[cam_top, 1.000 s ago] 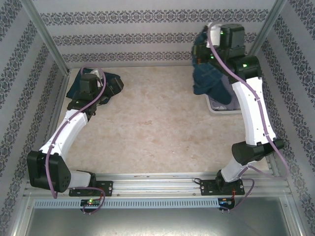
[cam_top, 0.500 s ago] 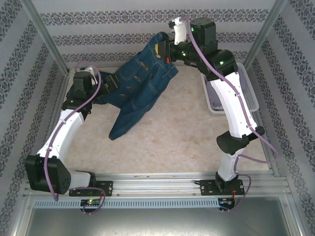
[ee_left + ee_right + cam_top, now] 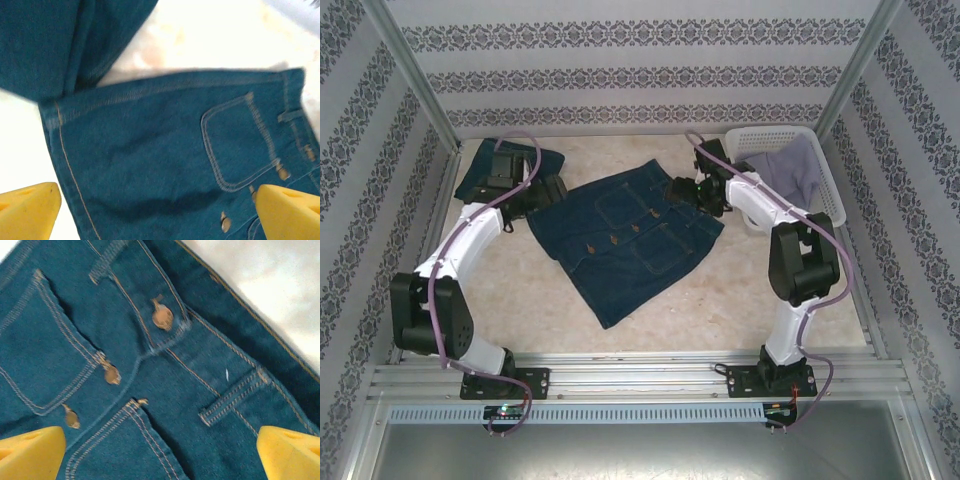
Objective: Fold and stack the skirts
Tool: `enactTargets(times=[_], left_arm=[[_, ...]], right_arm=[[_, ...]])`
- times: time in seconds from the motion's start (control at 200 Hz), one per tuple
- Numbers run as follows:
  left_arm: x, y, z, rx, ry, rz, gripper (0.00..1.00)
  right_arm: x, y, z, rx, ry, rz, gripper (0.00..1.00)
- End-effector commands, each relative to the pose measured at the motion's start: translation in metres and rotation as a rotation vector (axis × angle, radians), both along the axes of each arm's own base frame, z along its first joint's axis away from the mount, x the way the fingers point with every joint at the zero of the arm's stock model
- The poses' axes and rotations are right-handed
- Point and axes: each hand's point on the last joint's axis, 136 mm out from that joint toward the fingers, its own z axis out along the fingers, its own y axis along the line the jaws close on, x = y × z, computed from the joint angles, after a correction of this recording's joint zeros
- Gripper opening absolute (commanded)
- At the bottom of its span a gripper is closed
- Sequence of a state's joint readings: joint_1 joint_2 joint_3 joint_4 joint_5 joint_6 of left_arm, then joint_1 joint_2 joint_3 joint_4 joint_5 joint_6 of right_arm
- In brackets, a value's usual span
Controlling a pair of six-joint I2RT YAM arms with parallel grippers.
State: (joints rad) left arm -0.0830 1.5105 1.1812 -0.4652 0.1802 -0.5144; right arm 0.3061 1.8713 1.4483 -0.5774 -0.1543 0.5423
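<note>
Denim skirt [image 3: 630, 240] spread on counter [image 3: 760, 300], fold pending | left end effector [image 3: 159, 210], right end effector [image 3: 160, 452] gape wide at its sides (nothing held) | next: likely pinch an edge

Dark blue denim skirt [image 3: 630, 235] with tan stitching, brass buttons; lavender-grey skirt [image 3: 795, 165]; white lattice basket [image 3: 770, 134]; beige mottled worktop [image 3: 740, 290].

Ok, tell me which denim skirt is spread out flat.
The central denim skirt, with its pockets and buttons facing up. The other denim skirt lies folded in the far left corner.
</note>
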Motion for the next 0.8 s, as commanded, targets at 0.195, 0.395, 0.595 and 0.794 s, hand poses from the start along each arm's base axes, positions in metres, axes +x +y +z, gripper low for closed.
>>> enactTargets(times=[0.195,0.395,0.595,0.794], left_arm=[[-0.030,-0.047,-0.076,-0.172,0.213,0.000,1.00],[-0.003,-0.063,-0.109,-0.174,0.269,-0.037,1.00],[0.013,-0.079,-0.138,-0.114,0.322,-0.070,1.00],[0.045,-0.099,-0.160,-0.080,0.338,-0.111,1.00]], right_arm=[[-0.021,0.003,0.009,0.067,-0.116,0.042,0.98],[-0.031,0.005,-0.038,0.042,-0.017,0.084,0.98],[-0.071,0.006,-0.074,0.032,0.143,0.048,0.98],[-0.107,0.045,-0.065,0.129,0.159,-0.070,0.98]])
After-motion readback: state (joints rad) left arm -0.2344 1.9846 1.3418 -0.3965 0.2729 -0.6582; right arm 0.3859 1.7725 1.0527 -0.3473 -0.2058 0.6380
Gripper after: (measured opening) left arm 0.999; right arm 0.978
